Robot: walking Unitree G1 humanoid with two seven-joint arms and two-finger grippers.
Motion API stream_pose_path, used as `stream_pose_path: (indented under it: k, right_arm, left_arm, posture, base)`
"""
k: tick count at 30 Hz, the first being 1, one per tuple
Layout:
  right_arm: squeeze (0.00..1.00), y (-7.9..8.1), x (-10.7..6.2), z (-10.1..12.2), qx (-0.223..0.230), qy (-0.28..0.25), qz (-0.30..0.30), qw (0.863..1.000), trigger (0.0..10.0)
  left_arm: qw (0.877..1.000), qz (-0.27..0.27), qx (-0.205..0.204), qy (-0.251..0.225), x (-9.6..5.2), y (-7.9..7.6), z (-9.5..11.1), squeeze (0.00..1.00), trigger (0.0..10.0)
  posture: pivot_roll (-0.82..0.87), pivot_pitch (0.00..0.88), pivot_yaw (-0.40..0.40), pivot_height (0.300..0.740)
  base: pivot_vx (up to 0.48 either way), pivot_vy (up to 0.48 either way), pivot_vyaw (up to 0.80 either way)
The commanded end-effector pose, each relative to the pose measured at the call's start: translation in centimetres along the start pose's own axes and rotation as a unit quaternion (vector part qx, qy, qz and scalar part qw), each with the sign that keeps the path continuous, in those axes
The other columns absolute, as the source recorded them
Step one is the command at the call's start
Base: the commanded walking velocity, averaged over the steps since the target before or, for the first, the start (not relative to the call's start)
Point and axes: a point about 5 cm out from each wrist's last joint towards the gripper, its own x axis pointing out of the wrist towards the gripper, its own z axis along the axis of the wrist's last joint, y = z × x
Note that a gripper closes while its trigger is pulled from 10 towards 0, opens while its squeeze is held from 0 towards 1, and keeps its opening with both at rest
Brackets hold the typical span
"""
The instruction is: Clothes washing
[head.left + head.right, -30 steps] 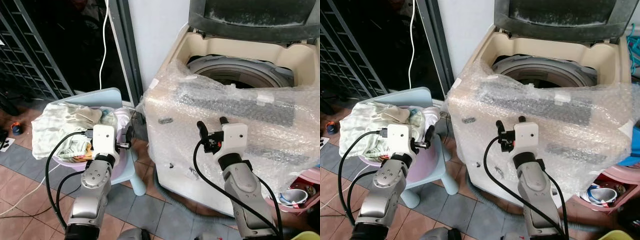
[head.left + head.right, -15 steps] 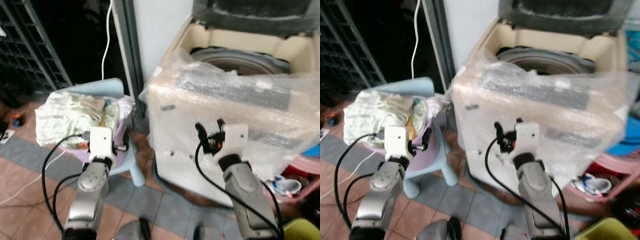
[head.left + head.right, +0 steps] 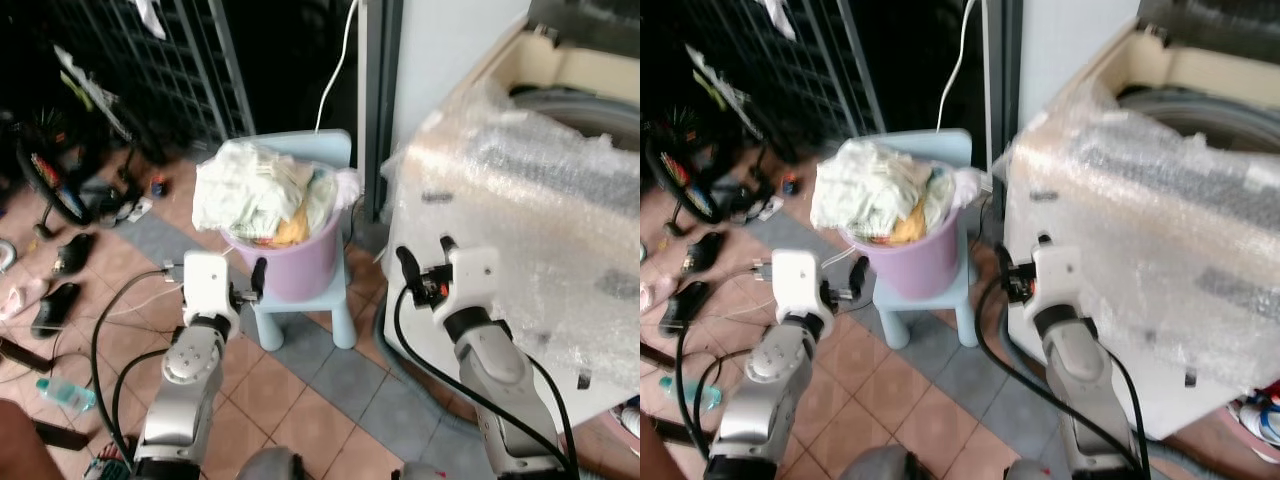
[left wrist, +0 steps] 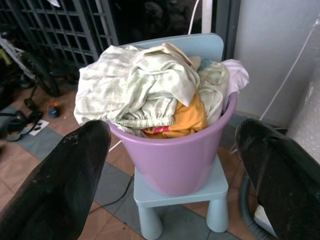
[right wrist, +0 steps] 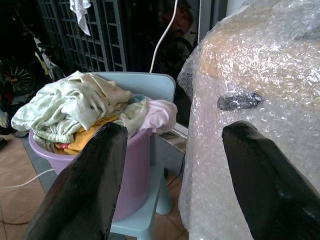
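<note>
A purple bucket point(image 3: 291, 272) heaped with pale green, white and orange clothes point(image 3: 251, 186) stands on a small light-blue chair point(image 3: 303, 318) ahead of me. To its right is the washing machine point(image 3: 540, 200), wrapped in bubble wrap, lid up, drum rim point(image 3: 585, 105) showing. My left gripper point(image 3: 213, 268) is open just short of the bucket, at about its height. In the left wrist view the bucket point(image 4: 175, 160) sits between its fingers point(image 4: 65, 185). My right gripper point(image 3: 426, 255) is open, in front of the machine's left corner, nothing in it.
Shoes point(image 3: 60, 255) and a plastic bottle point(image 3: 65, 395) lie on the tiled floor at the left. A bicycle wheel point(image 3: 45, 190) and a metal grille point(image 3: 150, 60) stand behind. A white cable point(image 3: 335, 70) hangs down behind the chair.
The whole picture has swung right, so the camera turned: the bucket is now near the middle and the machine at the right edge. Both grippers have moved and turned, still open.
</note>
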Motion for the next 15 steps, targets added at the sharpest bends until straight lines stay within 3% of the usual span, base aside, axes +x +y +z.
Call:
stream_pose_path:
  k: [1, 3, 12, 15]
  right_arm:
    - [0.00, 0.8, 0.3, 0.2, 0.005, -0.005, 0.011, 1.000, 10.0]
    - [0.00, 0.9, 0.4, 0.2, 0.005, -0.006, 0.010, 1.000, 10.0]
    - [0.00, 1.2, 1.4, 1.3, -0.012, -0.031, 0.013, 0.999, 10.0]
    - [0.00, 1.5, 1.5, 1.1, -0.018, -0.029, 0.021, 0.999, 10.0]
  left_arm:
    - [1.000, 0.016, 0.010, 0.002, 0.0, 1.0, 0.1, 0.00, 10.0]
    - [1.000, 0.016, 0.009, 0.000, 0.0, 1.1, 0.2, 0.00, 10.0]
    - [1.000, 0.006, 0.000, -0.025, 0.1, 1.6, 1.1, 0.00, 10.0]
    - [1.000, 0.007, -0.001, -0.021, 0.0, 1.6, 1.0, 0.00, 10.0]
  posture:
    - [-0.04, 0.060, 0.090, 0.740]
    - [-0.04, 0.063, 0.090, 0.740]
    - [-0.04, 0.080, 0.111, 0.740]
    - [-0.04, 0.077, 0.108, 0.740]
  base:
    - [0.000, 0.480, 0.00]
    - [0.000, 0.480, 0.00]
    - [0.000, 0.000, 0.00]
    - [0.269, 0.000, 0.80]
